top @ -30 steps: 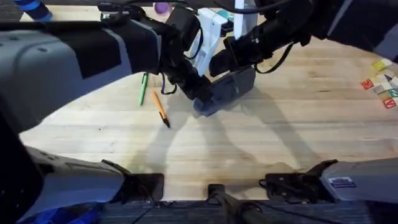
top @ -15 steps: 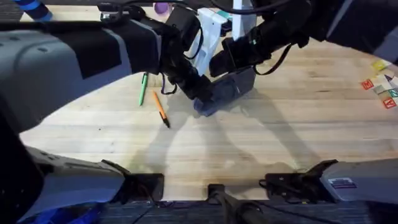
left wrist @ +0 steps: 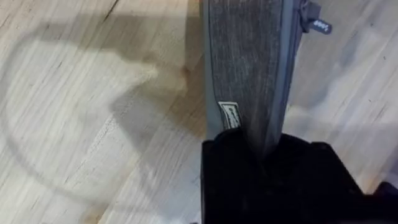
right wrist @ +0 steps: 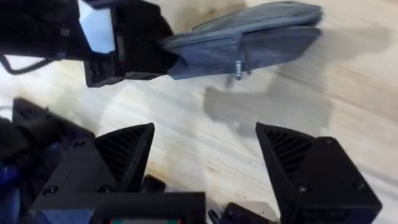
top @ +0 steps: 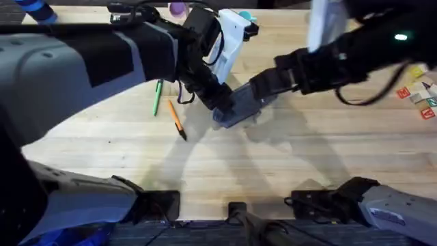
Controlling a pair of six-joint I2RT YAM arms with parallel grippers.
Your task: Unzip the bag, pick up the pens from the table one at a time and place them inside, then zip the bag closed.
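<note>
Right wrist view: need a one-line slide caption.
Open right gripper hangs above the table, apart from the grey bag, whose end the left gripper clamps.

We see two arms with dark black links and grey housings. The left arm carries a white block near its wrist, and thin black cables loop around it. The right arm shows a small green light on its upper link. The right gripper (right wrist: pixel 205 162) has two black triangular fingers (right wrist: pixel 124 155) with ribbed inner faces and small screws on their bases. The left gripper (left wrist: pixel 261 155) is matte black.
</note>
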